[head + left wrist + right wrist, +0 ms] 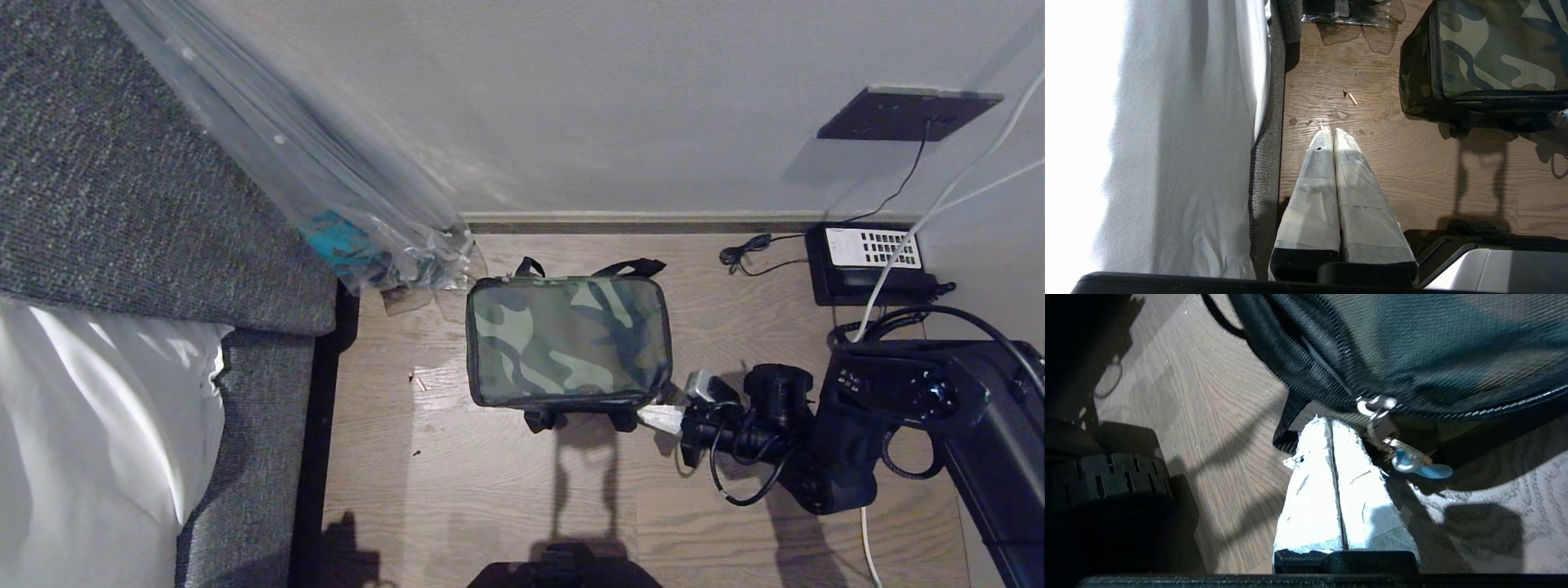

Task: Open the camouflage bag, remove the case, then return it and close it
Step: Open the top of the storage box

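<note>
The camouflage bag (567, 339) lies flat on the wooden floor, green camouflage panel up and zipped shut, with black straps at its far and near edges. My right gripper (660, 417) sits low at the bag's near right corner. Its white-taped fingers are pressed together, with nothing between them. In the right wrist view the gripper (1331, 421) has its tips at the bag's (1412, 347) black side. The metal zip pull (1376, 406) and its blue tag (1429, 470) hang just beside them. My left gripper (1333, 131) hangs shut over bare floor, well clear of the bag (1494, 53). The case is out of view.
A clear plastic-wrapped umbrella (326, 180) leans against the wall just left of the bag. A grey sofa (122, 204) with white bedding (90, 425) fills the left side. A black device (869, 261) with cables sits by the wall at right. My base wheel (1106, 477) is close behind the right gripper.
</note>
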